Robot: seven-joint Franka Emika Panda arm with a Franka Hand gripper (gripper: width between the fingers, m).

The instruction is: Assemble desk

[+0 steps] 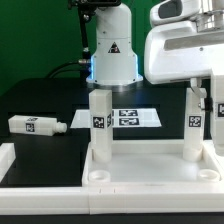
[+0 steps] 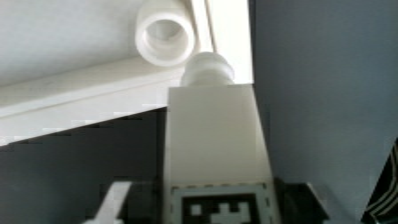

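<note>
Table (image 1: 40, 100) black w/ white rail (image 1: 10, 155), green bg (image 1: 30, 30), gripper (image 1: 197, 92) clamping leg (image 1: 194, 125)

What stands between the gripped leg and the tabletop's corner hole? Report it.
Nothing visible. In the wrist view the leg, held in the gripper, has its tip beside the open hole in the tabletop; no other part lies between.

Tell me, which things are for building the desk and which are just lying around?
For the desk: tabletop, two standing legs, held leg, lying leg.
Just lying about: marker board, border rail.
</note>
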